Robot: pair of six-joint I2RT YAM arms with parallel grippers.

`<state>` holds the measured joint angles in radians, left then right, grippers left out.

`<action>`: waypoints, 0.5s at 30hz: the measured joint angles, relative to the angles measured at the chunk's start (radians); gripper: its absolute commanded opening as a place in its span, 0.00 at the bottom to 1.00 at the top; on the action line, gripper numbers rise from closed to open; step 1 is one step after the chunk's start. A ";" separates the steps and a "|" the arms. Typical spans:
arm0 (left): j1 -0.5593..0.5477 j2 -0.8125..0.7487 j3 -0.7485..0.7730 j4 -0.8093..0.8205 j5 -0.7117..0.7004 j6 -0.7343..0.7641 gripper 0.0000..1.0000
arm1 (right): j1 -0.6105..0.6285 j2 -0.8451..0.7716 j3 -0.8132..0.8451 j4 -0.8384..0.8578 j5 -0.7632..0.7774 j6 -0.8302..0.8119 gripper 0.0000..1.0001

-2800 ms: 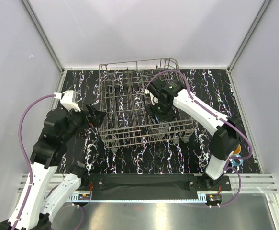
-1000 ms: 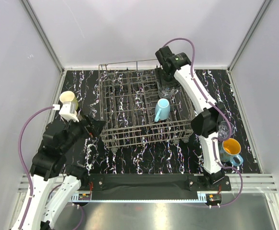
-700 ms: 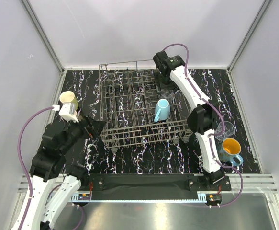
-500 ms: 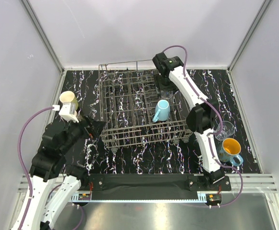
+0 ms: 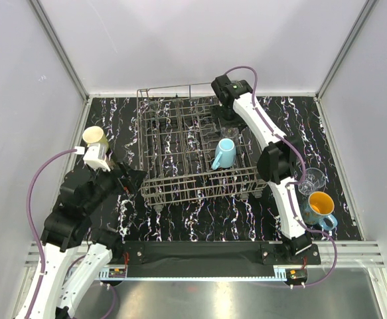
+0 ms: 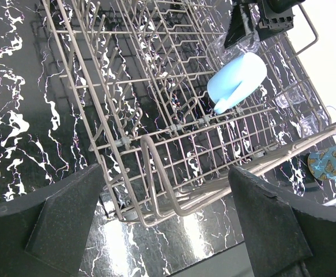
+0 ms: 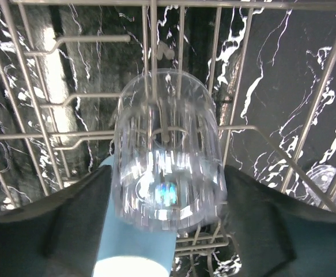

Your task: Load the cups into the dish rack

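Observation:
The dark grey wire dish rack (image 5: 180, 174) stands mid-table. A light blue mug (image 5: 224, 153) lies in its right part; it also shows in the left wrist view (image 6: 237, 81) and the right wrist view (image 7: 133, 254). My right gripper (image 5: 228, 121) is over the rack's far right part, letting go of a clear glass (image 7: 166, 153) set down in the rack. My left gripper (image 5: 132, 178) is open and empty by the rack's near left corner (image 6: 168, 231). A yellow mug (image 5: 93, 136) stands left of the rack. A teal-blue mug with orange inside (image 5: 320, 205) stands at the right. No pink mug is in view.
A second clear glass (image 5: 312, 178) stands on the black marbled table (image 5: 200, 219) just behind the teal-blue mug. White walls close in the table on three sides. The right arm reaches over the rack's right side.
My right gripper has moved well toward the rack's far side with the clear glass, now over the rack's far right part. The left arm has barely moved.

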<state>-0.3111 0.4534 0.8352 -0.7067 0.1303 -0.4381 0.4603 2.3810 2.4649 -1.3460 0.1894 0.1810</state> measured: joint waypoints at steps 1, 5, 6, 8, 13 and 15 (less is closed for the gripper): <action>0.000 0.000 0.000 -0.001 0.000 0.000 0.96 | 0.000 0.000 -0.005 -0.001 0.000 -0.003 0.96; 0.000 0.000 0.000 -0.013 -0.015 0.000 0.96 | -0.001 0.000 -0.014 -0.009 0.003 -0.019 1.00; 0.000 0.000 0.001 -0.014 -0.019 0.001 0.97 | -0.001 0.000 -0.010 -0.011 0.004 -0.021 1.00; 0.000 0.000 0.010 -0.029 -0.031 0.003 0.97 | -0.001 0.000 0.006 -0.013 0.003 -0.025 1.00; 0.000 0.000 0.059 -0.070 -0.063 0.018 0.97 | -0.001 -0.032 0.032 -0.013 0.006 -0.027 1.00; 0.000 0.000 0.075 -0.071 -0.072 0.020 0.97 | -0.001 -0.068 0.032 -0.012 0.022 -0.026 1.00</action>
<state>-0.3111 0.4534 0.9100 -0.7776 0.0582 -0.4183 0.4591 2.3135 2.4969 -1.3582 0.2115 0.1551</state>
